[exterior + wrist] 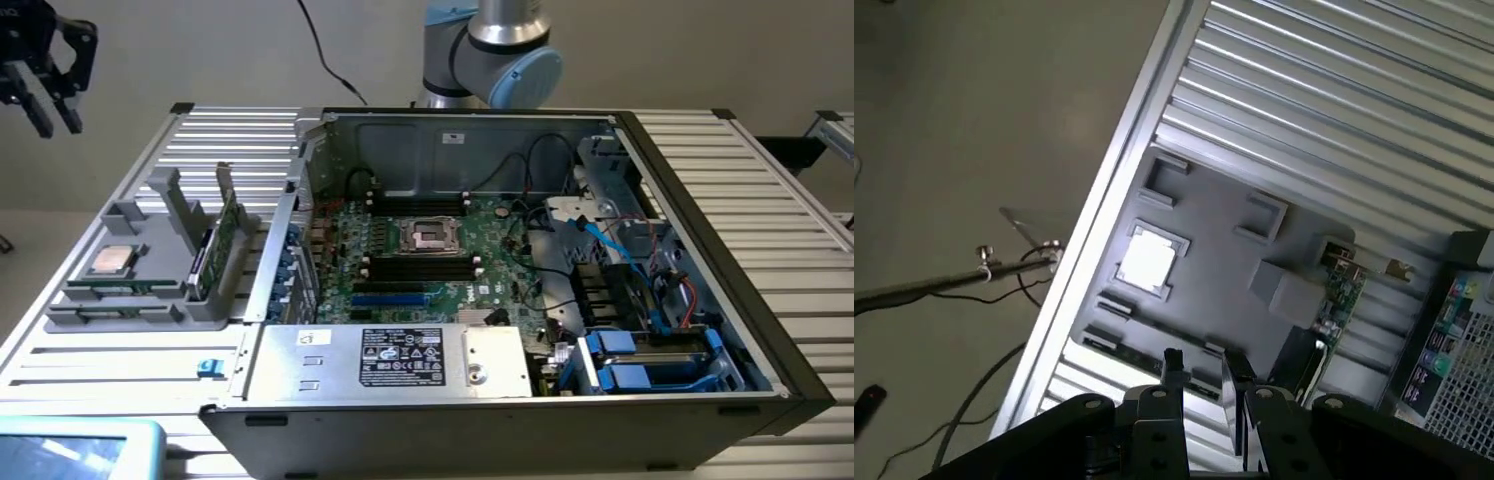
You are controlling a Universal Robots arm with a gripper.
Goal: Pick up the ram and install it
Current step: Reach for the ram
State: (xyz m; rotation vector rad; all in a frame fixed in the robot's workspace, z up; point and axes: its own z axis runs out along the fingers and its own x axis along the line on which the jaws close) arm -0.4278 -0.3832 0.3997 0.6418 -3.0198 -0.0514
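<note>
Jaws are part open with nothing between them. They hang at the exterior view's far left, up high and out past the edge of the slatted metal worktop (114,360), well apart from everything on it. In the wrist view the two dark fingers (1174,365) stand over the worktop (1334,90), near the edge of the grey holder.

Moving right, there's the grey parts holder (154,305) (1224,255) sitting on the worktop. The square silver-topped processor (114,260) (1147,260) lies flat in a pocket on its left part. Just in front of that, the ram (214,250) (1341,295) stands on its long edge in a slot of the holder, along the near side. Nothing is touching it.

Next comes the open PC case (467,130), right beside the holder. The green motherboard (400,285) lies flat in the bottom, with the CPU socket (430,235) in the middle and black memory slots (420,265) on either side of it. The silver power supply (387,355) with its label sits along the near edge. At the right end are a bunch of cables (601,235) and the blue drive caddies (627,365). The arm's base (487,50) rises behind the case.
</note>
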